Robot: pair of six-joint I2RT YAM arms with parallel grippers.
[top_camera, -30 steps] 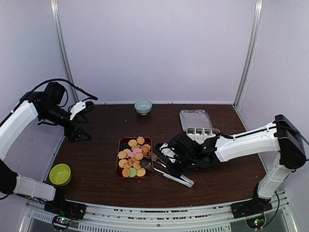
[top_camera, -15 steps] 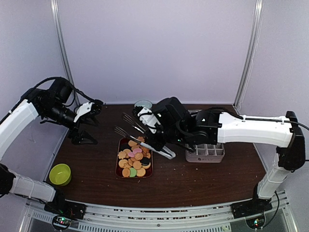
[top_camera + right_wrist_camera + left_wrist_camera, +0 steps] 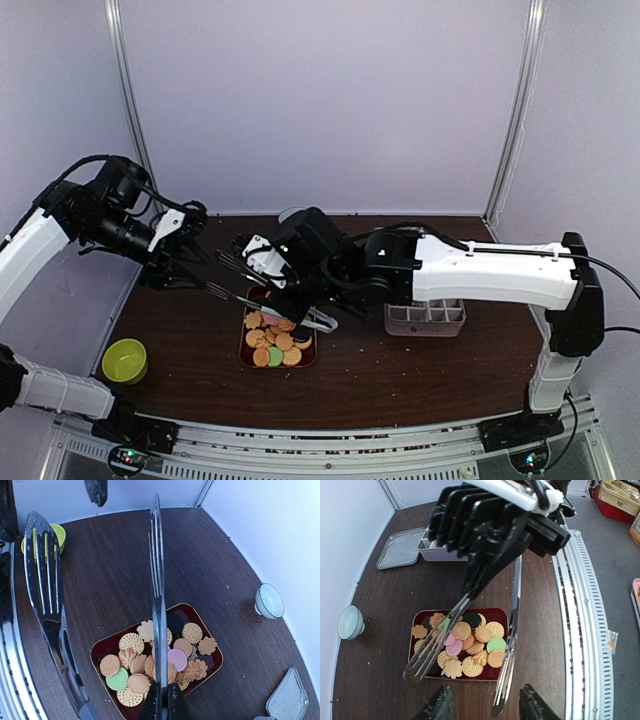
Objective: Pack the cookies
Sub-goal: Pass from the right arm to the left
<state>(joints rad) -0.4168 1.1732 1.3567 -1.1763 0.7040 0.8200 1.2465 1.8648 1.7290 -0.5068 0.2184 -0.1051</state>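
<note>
Cookies [image 3: 277, 338], mostly golden-orange with a few pink, green and dark ones, lie heaped in a dark red tray [image 3: 487, 613] just toward 8 o'clock of the middle of the counter [image 3: 400, 385]. Several overlap, so a count is not possible. A green bowl [image 3: 124, 360] sits toward the near-left corner, at 8 o'clock from the tray. At 3 o'clock from the tray stands a grey compartment box [image 3: 425, 320]; the right arm covers its far half, and what its cells hold cannot be made out.

Above the tray's far-left part the right gripper [image 3: 161, 701] is pressed together on the handle end of metal tongs [image 3: 156, 570]. The two arms of the tongs are spread and point toward 9 o'clock. Near their tips hangs the left gripper [image 3: 486, 706], fingers apart. Only its fingertips show in its own view, and whether they touch the tongs I cannot tell.

At 12 o'clock a pale bowl [image 3: 350, 622] is almost wholly hidden behind the right arm from above. A flat clear lid [image 3: 400, 547] beyond the box shows in the two wrist views only.
</note>
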